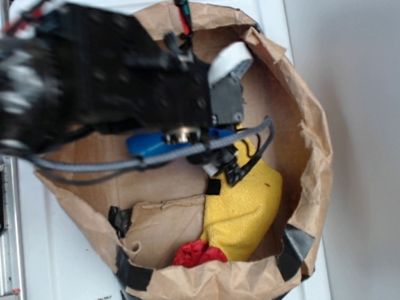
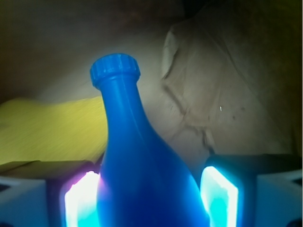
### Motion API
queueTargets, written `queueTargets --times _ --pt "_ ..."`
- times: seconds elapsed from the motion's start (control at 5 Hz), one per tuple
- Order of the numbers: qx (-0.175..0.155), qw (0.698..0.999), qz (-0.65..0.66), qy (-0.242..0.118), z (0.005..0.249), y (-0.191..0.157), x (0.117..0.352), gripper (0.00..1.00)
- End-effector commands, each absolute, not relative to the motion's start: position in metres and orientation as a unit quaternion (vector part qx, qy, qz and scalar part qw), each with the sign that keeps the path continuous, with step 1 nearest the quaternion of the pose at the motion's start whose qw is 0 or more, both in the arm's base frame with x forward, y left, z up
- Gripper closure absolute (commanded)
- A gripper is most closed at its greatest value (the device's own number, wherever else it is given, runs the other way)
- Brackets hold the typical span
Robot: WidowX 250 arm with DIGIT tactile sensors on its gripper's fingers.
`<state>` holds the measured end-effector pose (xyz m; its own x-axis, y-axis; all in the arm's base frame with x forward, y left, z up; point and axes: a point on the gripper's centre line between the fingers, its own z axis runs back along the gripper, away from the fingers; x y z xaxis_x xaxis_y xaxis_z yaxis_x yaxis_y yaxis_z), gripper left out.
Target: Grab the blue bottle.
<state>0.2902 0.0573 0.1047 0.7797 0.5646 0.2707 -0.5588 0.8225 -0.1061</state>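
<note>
I've got the end effector (image 2: pixel 150 191) straddling the blue bottle (image 2: pixel 135 156), fingers apart; I'd close squarely on its body before lifting.

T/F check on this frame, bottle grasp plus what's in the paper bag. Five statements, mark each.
1. The small bright-blue plastic bottle sits between the gripper fingers. True.
2. The brown paper bag holds a green cloth. False: the cloth is yellow.
3. A red object lies at the cloth's lower end in the exterior view. True.
4. The bottle's neck points away from the wrist camera. True: its ribbed lip is at the far end.
5. The bag stands on a black surface. False: the surface is white.

Whether the fingers already press the bottle cannot be told.
</note>
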Motion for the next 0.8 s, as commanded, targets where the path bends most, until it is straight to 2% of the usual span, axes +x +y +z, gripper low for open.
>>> queueTargets --times 0.0,0.2,0.4,0.6 --pt "-0.033 0.938 0.297 -0.174 0.181 0.071 0.278 1.0" --pt "-0.049 0.942 0.298 -0.15 0.197 0.067 0.273 1.0" --pt "-0.061 0.94 0.295 -0.162 0.21 0.056 0.265 1.0" --pt "0.005 0.963 0.192 -0.189 0.197 0.042 0.262 0.94"
